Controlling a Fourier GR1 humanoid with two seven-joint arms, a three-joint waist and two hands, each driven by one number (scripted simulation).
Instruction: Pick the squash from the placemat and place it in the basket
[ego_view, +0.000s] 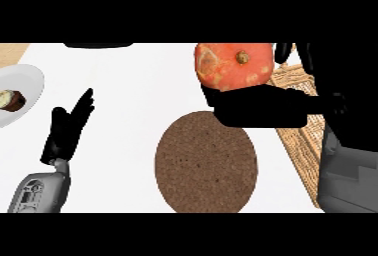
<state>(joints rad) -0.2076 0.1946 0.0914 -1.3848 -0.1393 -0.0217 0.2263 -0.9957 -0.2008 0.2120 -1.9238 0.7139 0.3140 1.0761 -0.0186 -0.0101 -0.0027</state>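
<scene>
Above right hand, squash, gripped

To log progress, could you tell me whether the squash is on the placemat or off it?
Off it: the right hand holds the squash beyond the bare brown placemat, beside the basket, not yet inside.

The placemat looked rough and cork-like, the basket was woven wicker, and the squash had mottled matt skin.
</scene>
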